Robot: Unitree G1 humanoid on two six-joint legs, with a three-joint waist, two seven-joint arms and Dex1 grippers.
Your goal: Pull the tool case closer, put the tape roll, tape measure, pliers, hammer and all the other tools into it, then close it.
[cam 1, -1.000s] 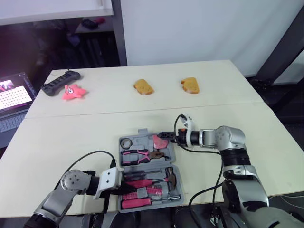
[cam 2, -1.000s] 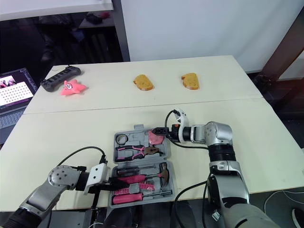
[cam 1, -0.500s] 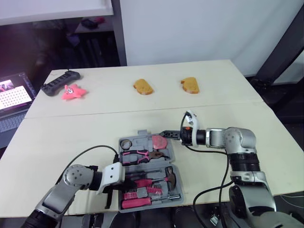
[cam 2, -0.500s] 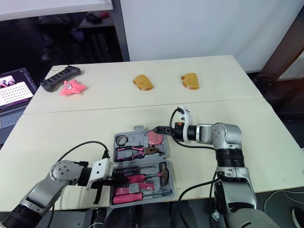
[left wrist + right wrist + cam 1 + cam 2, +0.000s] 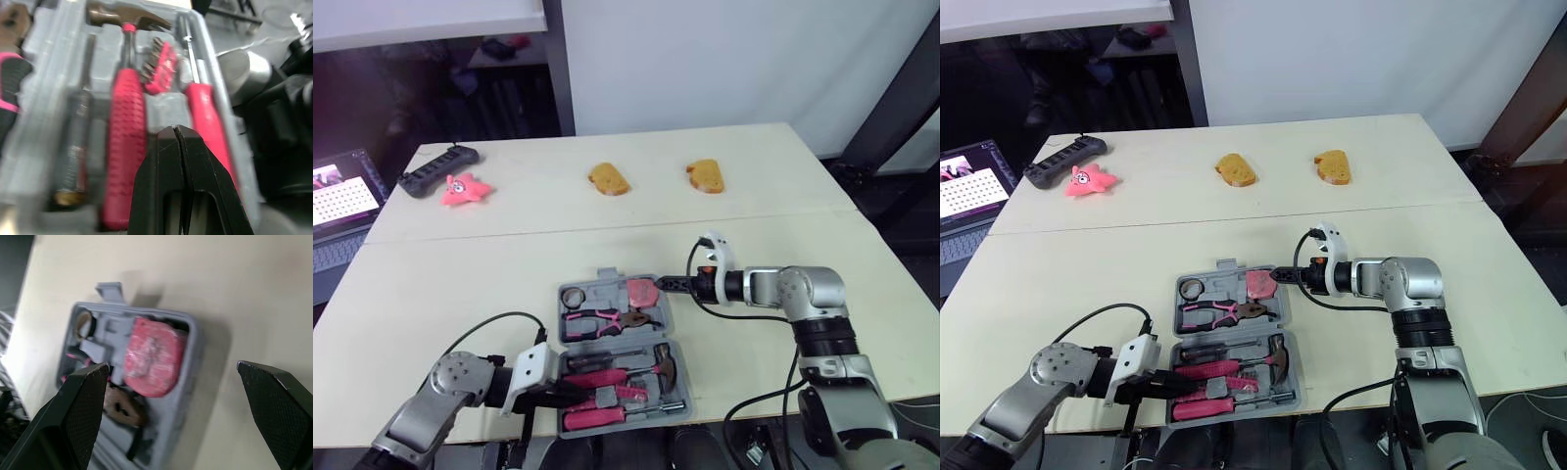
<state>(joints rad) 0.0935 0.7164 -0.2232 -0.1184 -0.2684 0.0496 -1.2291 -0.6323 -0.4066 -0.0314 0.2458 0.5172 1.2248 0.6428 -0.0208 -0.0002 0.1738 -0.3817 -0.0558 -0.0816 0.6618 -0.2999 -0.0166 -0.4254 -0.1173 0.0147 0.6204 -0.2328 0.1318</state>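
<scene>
Head stereo pair is looking forward and down, covering the table [image 5: 460, 284]; the tool case [image 5: 606, 275] is lying toward 6 o'clock in both. Left wrist camera is peering along the left gripper [image 5: 178, 131], very close over the case's near half. Right wrist camera is facing its far half from farther back. All four are sharing the case.

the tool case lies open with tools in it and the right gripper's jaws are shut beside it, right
No: the right gripper has its jaws wide open, as the right wrist view shows. The tool case does lie open with tools in it.
</scene>
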